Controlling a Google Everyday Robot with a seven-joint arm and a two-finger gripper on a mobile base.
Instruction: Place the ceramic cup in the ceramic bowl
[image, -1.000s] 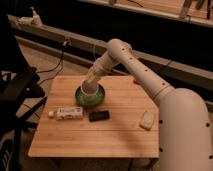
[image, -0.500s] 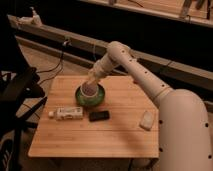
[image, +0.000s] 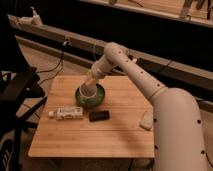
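Gripper (image: 91, 82) largely hidden against the pale ceramic cup (image: 88, 92), so its grasp cannot be told, the cup sitting upright inside the green ceramic bowl (image: 98, 99) at the back of the wooden table (image: 100, 137).

I see a light wooden worktop (image: 100, 137) carrying four things. A green ceramic bowl (image: 91, 96) sits toward its back left. In front of the bowl lie a white bottle (image: 66, 113) on its side and, just beside it, a small black object (image: 99, 115). A pale object (image: 146, 120) rests near the right edge. The claw (image: 90, 85) hangs over the bowl.
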